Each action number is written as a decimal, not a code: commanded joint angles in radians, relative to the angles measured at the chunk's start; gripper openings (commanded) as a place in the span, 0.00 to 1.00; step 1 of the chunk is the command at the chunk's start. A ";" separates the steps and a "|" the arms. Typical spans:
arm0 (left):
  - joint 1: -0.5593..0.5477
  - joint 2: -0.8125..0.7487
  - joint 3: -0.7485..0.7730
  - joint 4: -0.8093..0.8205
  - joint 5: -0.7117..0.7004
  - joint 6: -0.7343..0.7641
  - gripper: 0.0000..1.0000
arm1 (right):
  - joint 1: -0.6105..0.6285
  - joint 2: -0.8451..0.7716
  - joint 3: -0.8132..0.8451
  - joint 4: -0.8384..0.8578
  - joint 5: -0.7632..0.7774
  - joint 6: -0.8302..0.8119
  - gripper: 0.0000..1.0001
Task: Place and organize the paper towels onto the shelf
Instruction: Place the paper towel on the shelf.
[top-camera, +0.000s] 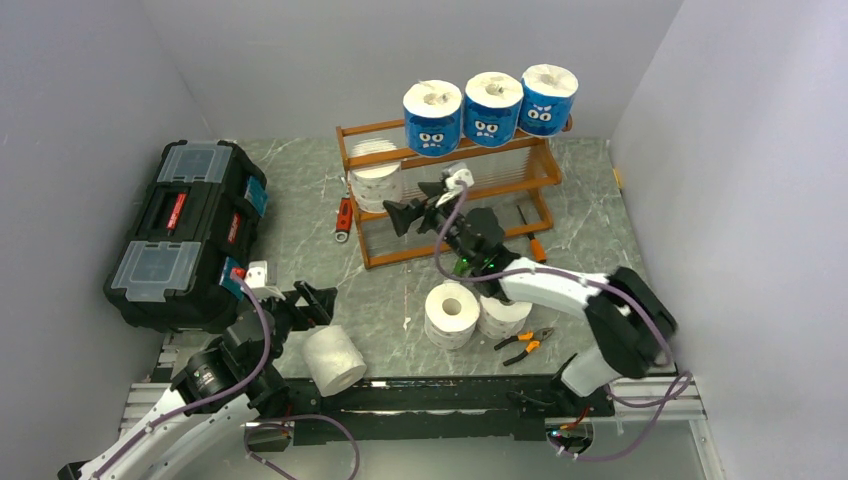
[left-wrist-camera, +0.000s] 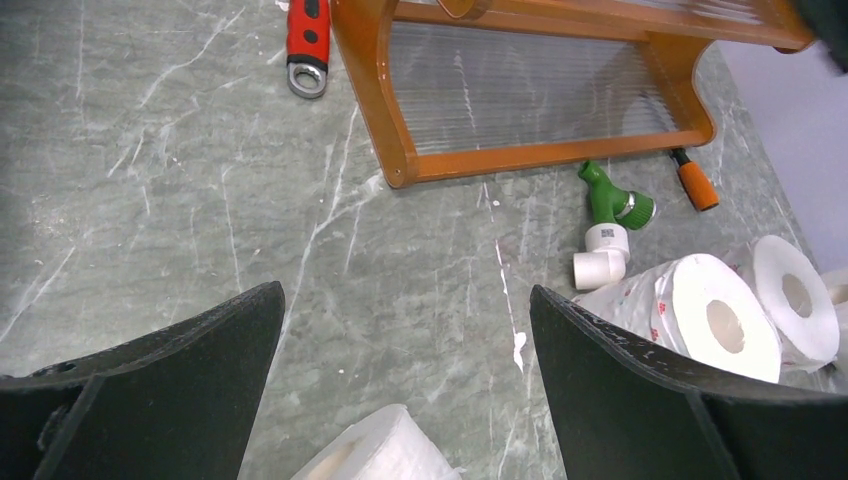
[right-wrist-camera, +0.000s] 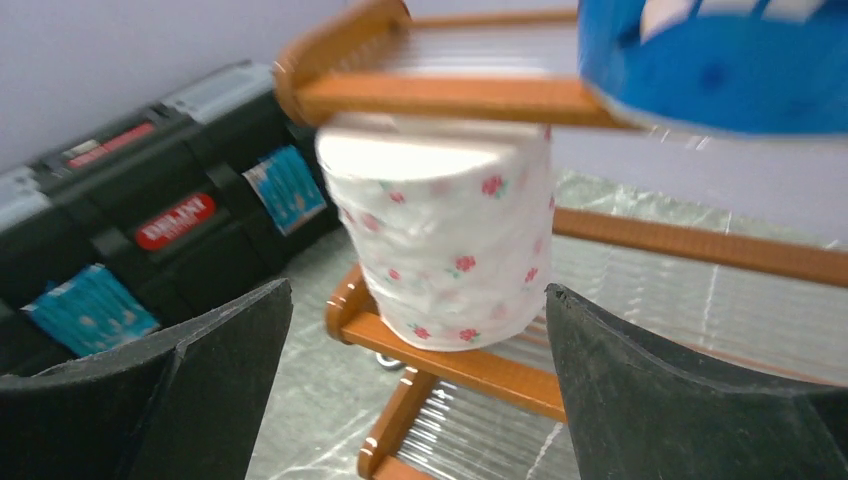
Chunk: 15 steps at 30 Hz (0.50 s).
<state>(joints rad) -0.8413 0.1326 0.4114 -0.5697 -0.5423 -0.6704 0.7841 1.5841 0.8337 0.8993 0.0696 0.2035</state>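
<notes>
Your right gripper (right-wrist-camera: 417, 288) has its jaws wide apart, nothing clamped. The flower-print white roll (right-wrist-camera: 450, 230) stands straight ahead of it, framed between the fingers with a gap on each side. It's upright on the middle tier of the shelf (right-wrist-camera: 450, 365), at the left end.

Your left gripper (left-wrist-camera: 405, 292) is spread wide too and holds nothing. It hangs over the table (left-wrist-camera: 150, 200), with a plain white roll (left-wrist-camera: 385, 450) just below it at the near edge.

Count:
- three blue-wrapped rolls (top-camera: 489, 105), side by side on the top tier
- four white: one on the middle tier, one under the left gripper, and a pair of white rolls (top-camera: 450, 312) standing together by the right arm
- one black toolbox (top-camera: 185, 235) left of the shelf
- one red wrench (top-camera: 343, 220) at the shelf's left leg
- one pair of pliers (top-camera: 525, 343) near the pair
</notes>
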 joint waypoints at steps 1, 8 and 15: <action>-0.003 0.005 0.027 -0.016 -0.030 -0.031 0.99 | 0.006 -0.212 -0.018 -0.171 -0.031 0.036 1.00; -0.003 0.109 0.069 0.011 -0.006 -0.039 0.99 | 0.007 -0.428 0.055 -0.787 0.165 0.232 1.00; -0.002 0.274 0.190 0.010 -0.017 -0.081 1.00 | -0.005 -0.655 -0.076 -1.012 0.364 0.403 1.00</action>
<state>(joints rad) -0.8413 0.3664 0.5278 -0.6029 -0.5476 -0.7147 0.7895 1.0531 0.8341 0.0788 0.2882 0.4824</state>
